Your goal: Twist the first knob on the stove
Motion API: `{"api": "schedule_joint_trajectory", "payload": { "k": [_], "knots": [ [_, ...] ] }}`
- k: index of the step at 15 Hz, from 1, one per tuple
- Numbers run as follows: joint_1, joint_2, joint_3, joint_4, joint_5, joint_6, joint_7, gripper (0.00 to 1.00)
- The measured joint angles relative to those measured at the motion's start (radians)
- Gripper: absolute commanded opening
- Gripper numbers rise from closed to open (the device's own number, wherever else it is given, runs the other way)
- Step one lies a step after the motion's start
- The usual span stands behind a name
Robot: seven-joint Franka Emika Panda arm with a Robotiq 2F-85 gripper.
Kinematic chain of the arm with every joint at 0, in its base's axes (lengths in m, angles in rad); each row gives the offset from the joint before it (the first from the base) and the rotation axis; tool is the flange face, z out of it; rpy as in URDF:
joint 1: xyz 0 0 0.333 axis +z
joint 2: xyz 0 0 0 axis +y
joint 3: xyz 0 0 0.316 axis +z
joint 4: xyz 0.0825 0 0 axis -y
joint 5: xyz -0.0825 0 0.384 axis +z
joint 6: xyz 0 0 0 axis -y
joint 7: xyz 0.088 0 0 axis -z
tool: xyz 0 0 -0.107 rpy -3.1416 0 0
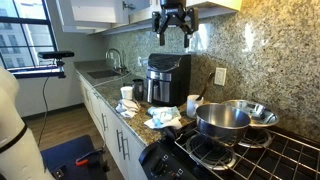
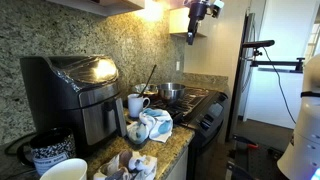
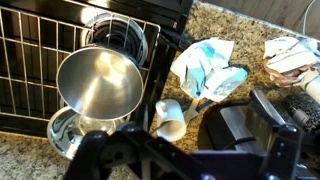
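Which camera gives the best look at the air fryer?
An exterior view, where the air fryer stands whole and front-on. An exterior view from beside it shows its side, close but dim; the wrist view catches its dark top and steel front from above.

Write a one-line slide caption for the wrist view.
Open gripper, with a shiny round steel pot off to the side on the black electric stove.

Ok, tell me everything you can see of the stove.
The stove is a wide black electric range next to the speckled granite counter. A thin steel wire rack covers its top. A dark front panel faces the room, its knobs too small to make out. A shiny steel pot stands on the rack, with a steel bowl close beside it. No coil glows.
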Motion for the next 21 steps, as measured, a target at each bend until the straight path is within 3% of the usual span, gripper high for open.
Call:
{"api": "schedule_joint_trajectory", "payload": {
  "k": [14,21],
  "knots": [
    [-0.003,0.001,0.001,-0.001,0.000,0.000,0.000,1.00],
    [-0.069,0.061,-0.002,-0.096,-0.024,0.019,0.001,1.00]
  ]
}}
